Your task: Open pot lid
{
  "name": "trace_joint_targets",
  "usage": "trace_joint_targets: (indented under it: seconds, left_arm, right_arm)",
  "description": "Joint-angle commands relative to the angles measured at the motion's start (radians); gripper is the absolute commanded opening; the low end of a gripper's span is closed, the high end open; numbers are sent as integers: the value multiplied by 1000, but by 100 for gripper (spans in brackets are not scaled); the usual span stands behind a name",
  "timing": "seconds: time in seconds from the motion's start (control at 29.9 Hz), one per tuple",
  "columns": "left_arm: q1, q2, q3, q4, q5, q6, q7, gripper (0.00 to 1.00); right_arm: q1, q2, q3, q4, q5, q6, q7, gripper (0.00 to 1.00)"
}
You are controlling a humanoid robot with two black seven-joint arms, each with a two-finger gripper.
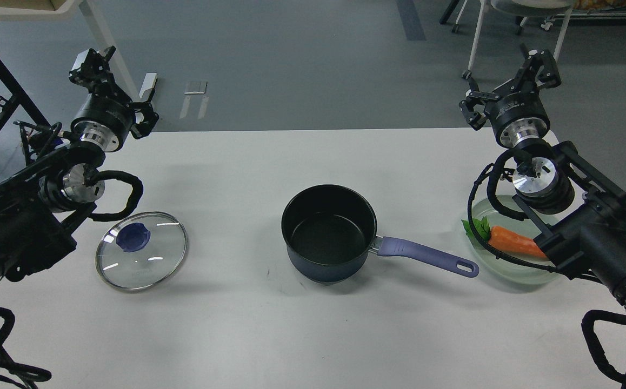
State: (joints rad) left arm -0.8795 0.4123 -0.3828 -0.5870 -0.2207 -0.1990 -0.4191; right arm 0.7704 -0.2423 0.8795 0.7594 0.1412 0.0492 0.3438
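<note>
A dark blue pot with a purple handle stands open at the table's middle. Its glass lid, with a blue knob, lies flat on the table to the pot's left, apart from it. My left gripper is open and empty, raised above the table's far left edge, behind the lid. My right gripper is open and empty, raised above the far right edge.
A pale green plate with an orange carrot sits at the right, partly hidden by my right arm. A chair and table legs stand on the floor beyond.
</note>
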Motion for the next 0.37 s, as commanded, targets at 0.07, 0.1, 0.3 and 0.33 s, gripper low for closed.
trace_joint_targets:
  seconds: [0.07,0.1,0.3,0.33]
  left_arm:
    - [14,-1,-7,-33,-5,-17,-7,100]
    - [14,-3,-7,-33,-5,-17,-7,100]
    - [19,-1,-7,-33,-6,-11,-9,100]
    - [22,-1,-7,-33,-6,-13,-9,100]
  right_arm:
    - [-8,0,-7,4,18,24,-19,100]
    - [-8,0,-7,4,18,24,-19,100]
    - [-5,0,-7,11,17,35,-17,100]
    - [-3,-2,-7,12,17,43,-17,100]
